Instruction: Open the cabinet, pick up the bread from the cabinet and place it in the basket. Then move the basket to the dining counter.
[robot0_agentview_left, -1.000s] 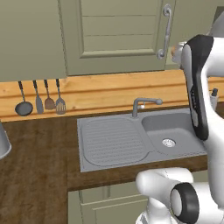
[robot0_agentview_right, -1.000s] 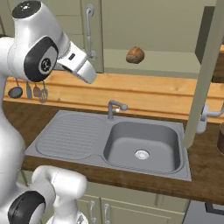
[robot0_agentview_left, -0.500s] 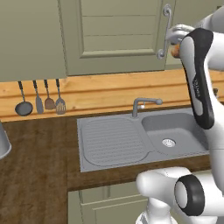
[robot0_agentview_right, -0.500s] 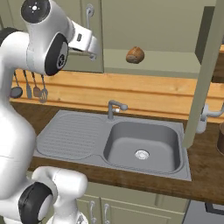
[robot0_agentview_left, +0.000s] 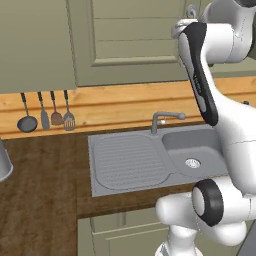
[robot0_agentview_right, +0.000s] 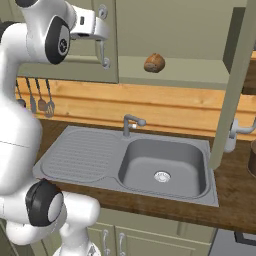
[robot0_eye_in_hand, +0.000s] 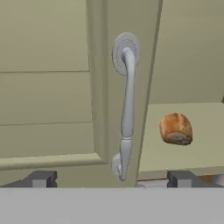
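Desk (robot0_agentview_right: 235, 187): we see dark wood around a grey sink (robot0_agentview_right: 162, 167).
Gripper (robot0_eye_in_hand: 111, 179): raised before the cabinet (robot0_eye_in_hand: 52, 78) handle (robot0_eye_in_hand: 126, 105), spread wide, empty.
Bread (robot0_eye_in_hand: 176, 128): on the open shelf.

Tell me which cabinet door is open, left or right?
The right door, swung out edge-on beside the sink. The left door sits shut, gripper facing its handle; the bread lies exposed.

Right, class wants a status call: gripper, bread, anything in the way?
Gripper open, empty, level with the left door's bar handle. Bread on the shelf of the open cabinet, untouched. That closed door edge sits between gripper and bread.
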